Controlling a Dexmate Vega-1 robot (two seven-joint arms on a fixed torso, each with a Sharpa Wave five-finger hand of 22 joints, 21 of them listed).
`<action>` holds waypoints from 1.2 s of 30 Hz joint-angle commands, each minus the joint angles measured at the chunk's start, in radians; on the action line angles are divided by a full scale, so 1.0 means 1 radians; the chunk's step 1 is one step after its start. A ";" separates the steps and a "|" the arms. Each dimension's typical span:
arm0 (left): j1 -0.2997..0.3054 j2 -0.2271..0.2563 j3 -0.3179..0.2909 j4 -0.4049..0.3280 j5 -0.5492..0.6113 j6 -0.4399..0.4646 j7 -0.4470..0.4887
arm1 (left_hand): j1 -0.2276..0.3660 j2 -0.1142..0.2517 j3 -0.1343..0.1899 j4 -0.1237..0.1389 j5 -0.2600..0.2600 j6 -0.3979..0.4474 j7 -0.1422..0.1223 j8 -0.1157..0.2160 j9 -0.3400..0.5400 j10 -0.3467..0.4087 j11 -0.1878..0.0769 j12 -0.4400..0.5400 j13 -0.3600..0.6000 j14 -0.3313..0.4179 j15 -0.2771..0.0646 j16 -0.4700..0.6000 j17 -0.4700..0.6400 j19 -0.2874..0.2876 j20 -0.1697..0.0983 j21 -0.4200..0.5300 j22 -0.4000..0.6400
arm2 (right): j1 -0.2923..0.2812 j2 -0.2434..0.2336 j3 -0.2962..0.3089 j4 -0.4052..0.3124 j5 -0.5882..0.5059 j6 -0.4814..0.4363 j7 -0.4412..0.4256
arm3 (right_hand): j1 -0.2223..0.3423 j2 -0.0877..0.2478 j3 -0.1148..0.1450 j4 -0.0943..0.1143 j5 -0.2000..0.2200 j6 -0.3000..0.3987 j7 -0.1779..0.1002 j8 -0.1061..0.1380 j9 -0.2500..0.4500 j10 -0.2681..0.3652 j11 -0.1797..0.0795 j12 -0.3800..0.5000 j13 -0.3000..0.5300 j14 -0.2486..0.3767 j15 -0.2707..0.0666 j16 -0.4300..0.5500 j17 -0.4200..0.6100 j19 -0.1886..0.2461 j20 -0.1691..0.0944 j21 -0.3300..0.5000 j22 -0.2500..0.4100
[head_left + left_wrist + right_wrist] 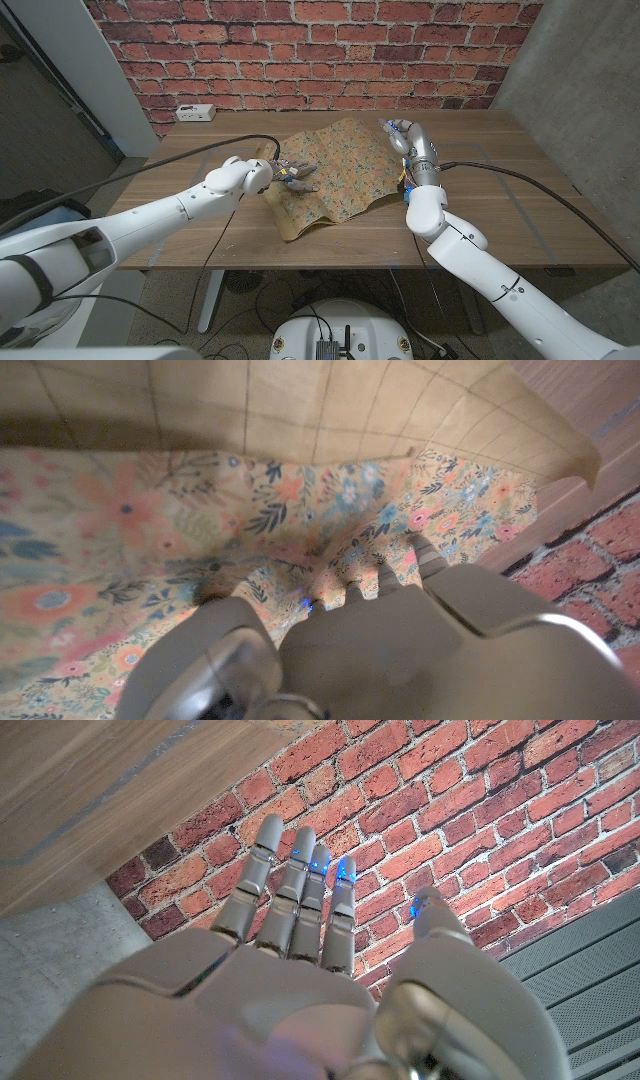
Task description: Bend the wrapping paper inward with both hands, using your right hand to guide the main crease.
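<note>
Brick wall [330,50] backs your wooden table [500,210], where the floral paper [345,175] lies at the middle, its near-left corner curled up to show the plain gridded back. Your left hand [290,175] presses down on the paper's left part, fingers spread on the print. Your right hand [400,133] sits at the paper's far right edge, fingers partly curled and close together, holding nothing.

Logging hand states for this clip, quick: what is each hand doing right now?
Left hand: on the floral-printed wrapping paper, fingers pressing it; a grip cannot be told.
Right hand: partly open, fingers close together, at the paper's far right corner, holding nothing.
</note>
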 commanded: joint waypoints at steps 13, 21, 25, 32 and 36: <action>0.154 0.097 -0.192 -0.057 0.192 -0.276 0.184 | 0.161 0.068 0.054 -0.070 0.013 -0.126 -0.008 0.026 0.003 -0.011 -0.032 0.020 -0.010 -0.001 -0.050 0.003 -0.006 0.085 -0.016 0.021 -0.002 | 0.042 0.094 -0.048 -0.111 0.021 -0.663 -0.007 | 0.047 -0.023 -0.009 -0.010 -0.005 -0.225 -0.042 -0.018 0.003 -0.229 0.004 -0.087 0.001 -0.245 0.036 -0.113 -0.023 -0.184 0.044 -0.104 -0.002; 0.186 0.111 -0.239 -0.081 0.239 -0.272 0.245 | 0.224 0.099 0.097 -0.106 -0.003 -0.081 -0.008 0.028 0.002 0.037 -0.040 0.026 -0.012 0.037 -0.063 0.003 -0.008 0.105 -0.019 0.021 -0.002 | 0.125 0.116 -0.085 -0.083 0.064 -0.868 -0.007 | 0.038 -0.042 -0.025 -0.006 -0.009 -0.305 -0.048 -0.020 0.001 -0.287 0.013 -0.101 -0.001 -0.299 0.046 -0.141 -0.037 -0.214 0.061 -0.134 -0.003; 0.197 0.106 -0.258 -0.076 0.226 -0.278 0.260 | 0.220 0.080 0.091 -0.110 -0.013 -0.061 -0.006 0.029 0.002 0.042 -0.041 0.024 -0.012 0.045 -0.062 0.002 -0.007 0.107 -0.021 0.019 -0.003 | 0.165 0.118 -0.100 -0.066 0.093 -0.941 0.003 | 0.024 -0.055 -0.037 -0.001 -0.013 -0.339 -0.042 -0.019 0.000 -0.310 0.011 -0.105 -0.003 -0.323 0.056 -0.155 -0.044 -0.226 0.064 -0.147 -0.004; 0.208 0.088 -0.287 -0.051 0.153 -0.302 0.282 | 0.150 0.061 0.059 -0.077 -0.039 -0.009 -0.007 0.030 0.003 0.071 -0.029 0.025 -0.011 0.068 -0.049 0.005 -0.001 0.108 -0.011 0.015 0.000 | 0.168 0.125 -0.081 -0.051 0.097 -0.941 0.061 | -0.007 -0.071 -0.056 0.013 -0.016 -0.344 -0.012 -0.010 -0.001 -0.311 0.017 -0.099 -0.007 -0.331 0.062 -0.161 -0.051 -0.245 0.063 -0.166 -0.004; 0.215 0.078 -0.296 -0.041 0.128 -0.310 0.303 | 0.128 0.068 0.055 -0.063 -0.047 0.011 -0.007 0.030 0.002 0.090 -0.028 0.028 -0.011 0.088 -0.051 0.009 -0.001 0.115 -0.009 0.016 0.000 | 0.169 0.116 -0.073 -0.054 0.093 -0.941 0.133 | -0.019 -0.076 -0.063 0.018 -0.015 -0.350 -0.014 -0.009 -0.002 -0.303 0.021 -0.095 -0.009 -0.320 0.061 -0.158 -0.054 -0.249 0.066 -0.173 -0.004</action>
